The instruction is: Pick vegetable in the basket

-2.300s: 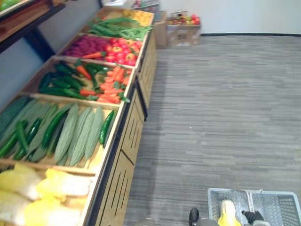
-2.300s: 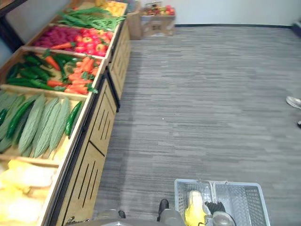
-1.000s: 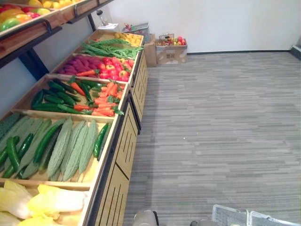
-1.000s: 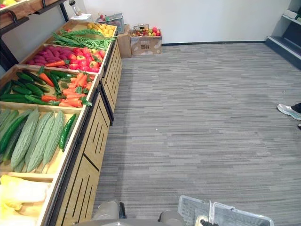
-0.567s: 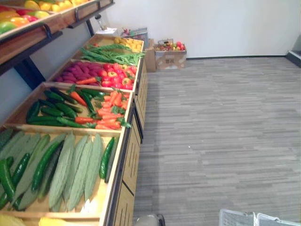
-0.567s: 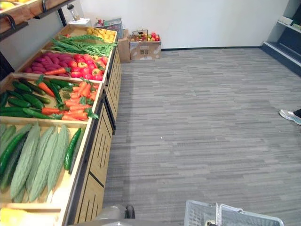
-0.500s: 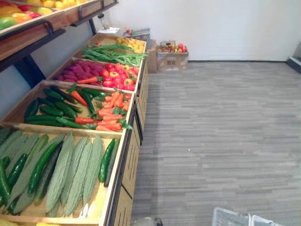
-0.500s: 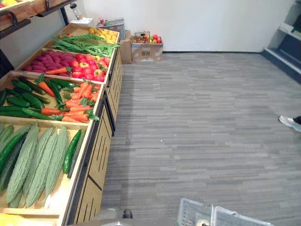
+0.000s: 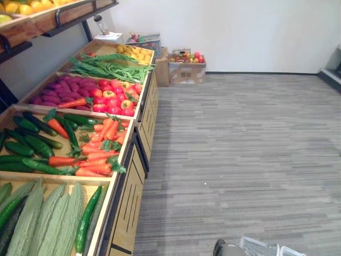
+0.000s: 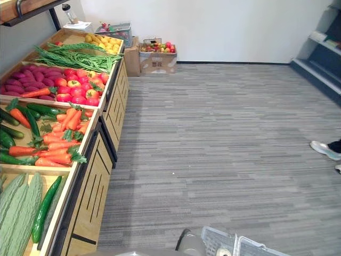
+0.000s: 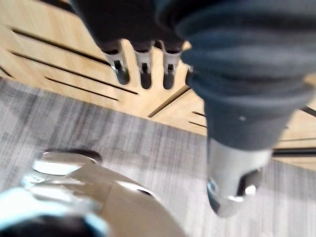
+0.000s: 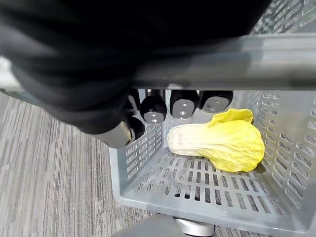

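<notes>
My right hand (image 12: 154, 109) is shut on the grey handle (image 12: 232, 59) of a grey plastic basket (image 12: 148, 163). A pale yellow cabbage (image 12: 219, 142) lies in it. The basket's rim (image 9: 260, 247) peeks in at the lower right of the eye views. My left hand (image 11: 142, 69) hangs open and holds nothing, beside the slatted wooden front of the produce stand (image 11: 59, 54). The stand's bins hold bitter gourds (image 9: 49, 224), cucumbers (image 9: 32, 145), carrots (image 9: 101, 152), red tomatoes (image 9: 114, 98) and green beans (image 9: 106, 68).
The wooden stand (image 9: 130, 186) runs along my left side, under a raised shelf (image 9: 58, 13) of fruit. Grey carpet (image 10: 213, 138) stretches to the right. A cardboard box of fruit (image 10: 157, 58) stands by the far wall. A person's shoe (image 10: 323, 150) is at the right edge.
The camera has moved forward along the stand: the cabbage bin has slid out of the picture and the carrot and tomato bins are nearer. The basket stays at the lower right.
</notes>
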Available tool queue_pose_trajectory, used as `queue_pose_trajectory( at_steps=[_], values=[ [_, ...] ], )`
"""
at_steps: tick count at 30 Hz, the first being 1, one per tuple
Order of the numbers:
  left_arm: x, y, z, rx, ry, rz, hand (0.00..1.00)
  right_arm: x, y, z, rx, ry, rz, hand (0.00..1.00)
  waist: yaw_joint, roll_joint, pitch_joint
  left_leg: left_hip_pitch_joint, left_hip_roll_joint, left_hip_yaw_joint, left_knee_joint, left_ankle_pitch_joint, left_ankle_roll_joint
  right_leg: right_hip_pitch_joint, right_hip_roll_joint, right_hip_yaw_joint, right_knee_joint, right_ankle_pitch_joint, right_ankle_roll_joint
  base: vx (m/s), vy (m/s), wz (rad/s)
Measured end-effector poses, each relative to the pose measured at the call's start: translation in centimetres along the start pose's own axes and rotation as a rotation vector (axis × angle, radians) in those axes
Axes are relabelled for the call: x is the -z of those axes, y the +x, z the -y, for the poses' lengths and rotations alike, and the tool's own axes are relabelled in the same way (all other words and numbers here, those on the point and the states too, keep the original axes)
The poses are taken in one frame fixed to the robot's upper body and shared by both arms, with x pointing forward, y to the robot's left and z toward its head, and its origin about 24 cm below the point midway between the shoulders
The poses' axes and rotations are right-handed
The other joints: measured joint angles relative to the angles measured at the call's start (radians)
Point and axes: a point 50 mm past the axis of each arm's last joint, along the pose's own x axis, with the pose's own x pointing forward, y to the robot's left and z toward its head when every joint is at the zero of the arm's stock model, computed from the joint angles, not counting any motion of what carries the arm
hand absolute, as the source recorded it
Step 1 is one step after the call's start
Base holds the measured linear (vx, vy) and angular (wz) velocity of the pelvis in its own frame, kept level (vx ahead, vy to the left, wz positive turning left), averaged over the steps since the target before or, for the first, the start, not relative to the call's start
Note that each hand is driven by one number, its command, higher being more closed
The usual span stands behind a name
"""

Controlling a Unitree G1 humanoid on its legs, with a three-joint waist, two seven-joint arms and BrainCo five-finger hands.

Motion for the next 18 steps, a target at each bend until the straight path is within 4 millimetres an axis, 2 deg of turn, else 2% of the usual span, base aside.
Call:
queue_pose_trajectory(
  at_steps=[2,3,4,5,7,10,11,12,13,14,15,17,18],
  values=[
    [-1.3,0.1,1.3,0.025,-0.025,0.035,0.00,-0.4,0.1,0.3,0.007,0.000,0.013,1.00,-0.001,0.029,0.017,0.005,0.027,-0.044,-0.001,0.004,-0.015,-0.007,0.016,0.024,0.066,-0.018,0.003,0.27,-0.191,0.49],
    [-2.1,0.2,1.7,0.033,-0.008,0.059,0.00,-0.4,0.0,0.4,0.011,0.004,0.020,1.00,-0.002,0.030,0.021,0.011,0.033,-0.100,-0.018,0.005,-0.016,-0.033,0.021,0.087,0.154,-0.049,0.006,0.23,-0.136,0.82],
    [-2.2,0.3,1.6,0.030,-0.007,0.064,0.00,-0.5,0.0,0.2,0.006,0.000,0.025,1.00,-0.002,0.022,0.024,0.017,0.033,-0.114,-0.025,0.004,-0.017,-0.034,0.018,0.100,0.174,-0.071,0.008,0.22,-0.153,0.88],
    [-2.4,0.4,1.4,0.022,-0.009,0.066,0.00,-0.5,0.0,-0.1,-0.008,-0.023,0.028,1.00,0.004,0.003,0.013,0.017,0.032,-0.137,-0.030,-0.003,-0.030,-0.033,0.010,0.104,0.199,-0.127,0.014,0.13,-0.132,0.51],
    [-2.2,0.4,0.9,0.003,-0.028,0.056,0.00,-1.1,0.0,-0.6,-0.032,-0.055,0.046,1.00,0.017,-0.012,0.004,0.014,0.031,-0.146,-0.030,-0.015,-0.046,-0.025,0.002,0.091,0.204,-0.212,0.015,0.16,-0.171,0.30],
    [-1.1,0.3,0.4,-0.018,-0.025,0.024,0.00,-2.1,0.2,-1.1,-0.040,-0.045,0.063,1.00,0.018,-0.008,-0.005,0.020,0.059,-0.154,0.006,-0.007,-0.047,-0.002,0.027,0.056,0.212,-0.276,0.006,0.16,-0.173,0.23],
    [-0.6,0.2,0.1,-0.024,-0.021,0.012,0.00,-2.2,0.2,-1.2,-0.042,-0.047,0.056,1.00,0.019,-0.010,-0.005,-0.015,0.063,-0.158,0.104,0.004,-0.032,0.018,0.033,0.051,0.206,-0.287,-0.003,0.23,-0.197,0.04],
    [0.3,0.0,-0.2,-0.032,-0.019,-0.012,0.00,-2.4,0.4,-0.9,-0.041,-0.057,0.054,1.00,0.016,0.004,-0.015,-0.094,0.083,-0.171,0.285,0.023,-0.002,0.054,0.053,0.041,0.178,-0.287,-0.001,0.24,-0.183,0.09],
    [1.1,-0.3,-0.3,-0.032,-0.016,-0.035,0.00,-2.2,0.4,-0.5,-0.040,-0.073,0.045,1.00,0.015,0.013,-0.018,-0.195,0.102,-0.193,0.478,0.084,0.011,0.091,0.078,0.024,0.142,-0.288,-0.004,0.31,-0.163,0.13],
    [1.6,-0.4,-0.2,-0.031,-0.009,-0.045,0.00,-1.7,0.5,0.0,-0.041,-0.090,0.024,1.00,0.019,0.021,-0.013,-0.303,0.120,-0.220,0.690,0.258,0.005,0.149,0.102,0.018,0.101,-0.295,-0.017,0.33,-0.108,0.12],
    [2.2,-0.6,-0.4,-0.038,0.016,-0.064,0.00,-1.3,0.5,0.1,-0.047,-0.132,0.004,1.00,0.022,0.023,-0.012,-0.387,0.119,-0.234,0.856,0.337,0.004,0.214,0.112,0.016,0.052,-0.294,-0.031,0.29,-0.068,0.03],
    [2.6,-0.7,-0.4,-0.034,0.044,-0.069,0.00,-0.9,0.6,0.7,-0.042,-0.155,-0.017,1.00,0.036,0.017,-0.010,-0.469,0.100,-0.199,0.933,0.285,0.010,0.283,0.107,0.004,-0.015,-0.281,-0.030,0.26,-0.029,0.01],
    [2.5,-0.7,-0.3,-0.031,0.053,-0.067,0.00,-1.0,0.7,0.7,-0.046,-0.157,-0.015,1.00,0.038,0.009,-0.006,-0.504,0.082,-0.152,0.885,0.251,0.014,0.323,0.100,-0.008,-0.063,-0.257,-0.011,0.29,-0.012,0.09]
  ],
)
